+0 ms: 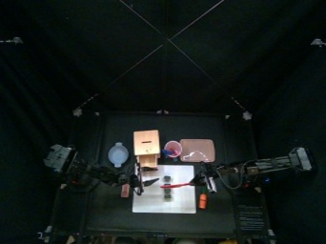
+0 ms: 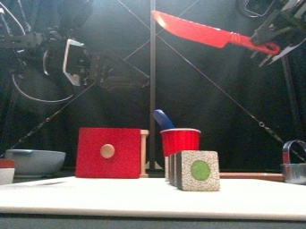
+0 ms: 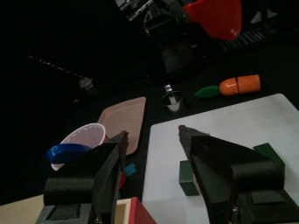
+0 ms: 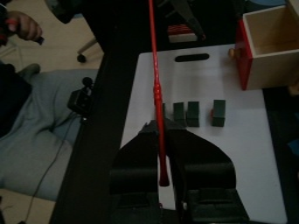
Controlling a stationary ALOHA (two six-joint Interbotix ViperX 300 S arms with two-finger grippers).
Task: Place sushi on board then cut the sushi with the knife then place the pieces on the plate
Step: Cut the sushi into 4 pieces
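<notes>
The red knife (image 2: pixel 198 29) is clamped by its handle between the closed jaws of the right gripper (image 2: pixel 266 45) and is held well above the table, its blade slanting up and to the left over the white cutting board (image 4: pixel 251 149). In the right wrist view the blade is seen edge-on as a thin red line. The sushi (image 4: pixel 194 111) is found on the board as four dark green blocks, set upright in a short row with narrow gaps between them; none is touched by either gripper. The left gripper (image 3: pixel 149 142) is held over the left part of the board with its jaws spread and nothing between them. Behind the board, the wooden box (image 2: pixel 110 152) with its red drawer front is placed at the left, the red cup (image 2: pixel 180 141) with the blue knife (image 2: pixel 162 117) in it just to its right, and the pink tray (image 1: pixel 197 150) further right. The blue-grey bowl (image 2: pixel 34 161) is seen at the far left of the table. An orange toy food (image 3: pixel 239 85) is laid just beside the board's edge.
</notes>
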